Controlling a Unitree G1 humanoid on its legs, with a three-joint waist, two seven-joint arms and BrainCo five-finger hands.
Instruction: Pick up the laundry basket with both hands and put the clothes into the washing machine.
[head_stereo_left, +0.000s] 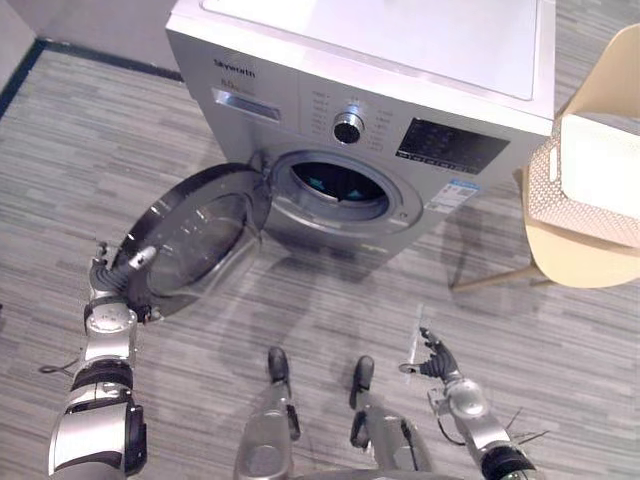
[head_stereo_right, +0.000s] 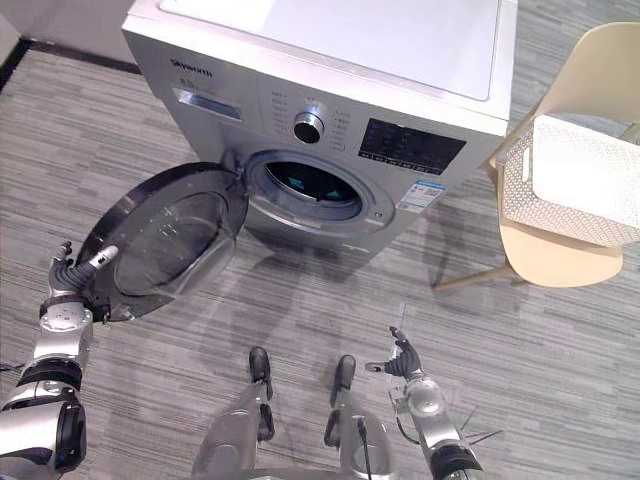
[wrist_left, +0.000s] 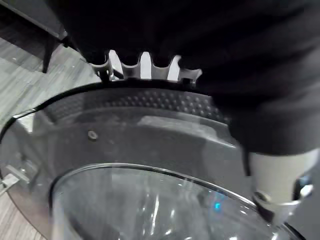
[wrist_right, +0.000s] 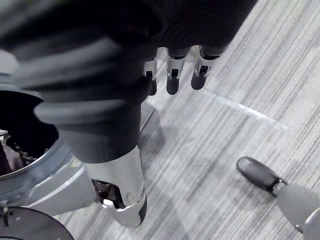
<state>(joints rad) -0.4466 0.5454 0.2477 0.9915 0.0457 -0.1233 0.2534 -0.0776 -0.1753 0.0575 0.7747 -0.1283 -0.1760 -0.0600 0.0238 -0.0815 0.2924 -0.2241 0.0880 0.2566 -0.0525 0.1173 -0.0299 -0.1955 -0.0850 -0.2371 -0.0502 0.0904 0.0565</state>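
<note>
From the head: white perforated laundry basket on beige chair, beside silver washing machine. From left wrist: left hand straight-fingered against rim of open round glass door. Right hand splayed, empty.

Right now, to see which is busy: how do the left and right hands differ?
The left hand is at the rim of the open door; the right hand touches nothing. The left hand is out sideways; the right hand hangs over floor, fingers relaxed. Neither holds the basket.
</note>
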